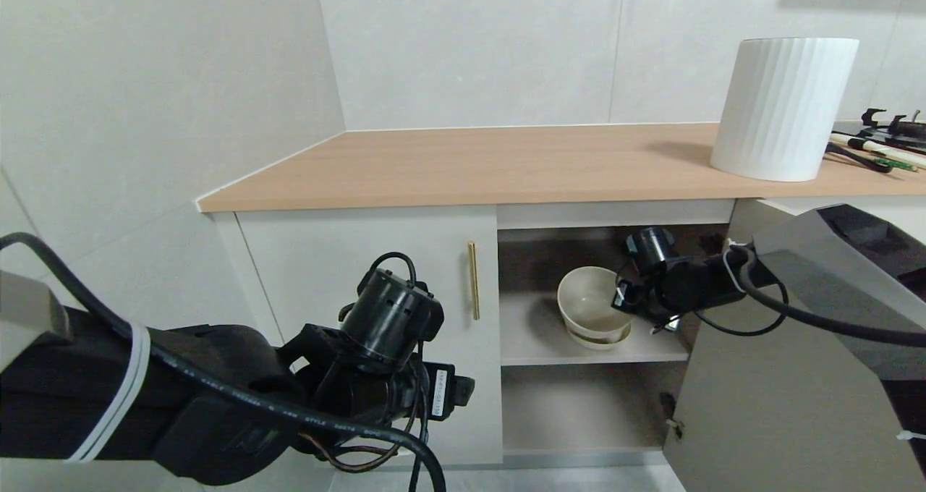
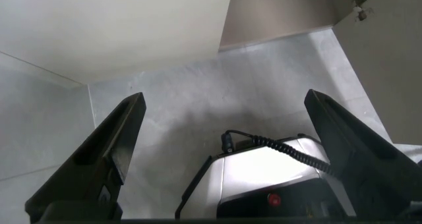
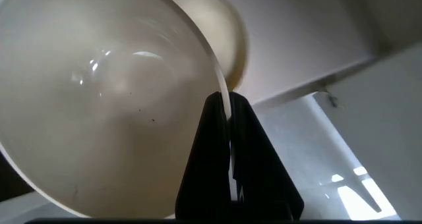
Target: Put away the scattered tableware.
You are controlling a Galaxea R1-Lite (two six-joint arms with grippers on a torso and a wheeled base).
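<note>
Right jaws pinch bowl (image 1: 587, 305) rim, bowl tilted at shelf (image 1: 528, 336); left jaws spread, empty. Risk: thin rim grip slips, bowl drops, chips.

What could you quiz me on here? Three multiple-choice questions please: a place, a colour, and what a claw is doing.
1. Where is the bowl? A in a sink; B in the open cupboard, at its upper shelf; C on the floor.
2. What colour is the ribbed container? A white; B red; C black.
3. The left gripper is: A open, empty; B shut on a spoon; C shut on a plate.
B: the right gripper holds its rim there. A: plainly white on the countertop. A: fingers spread, nothing between.
</note>
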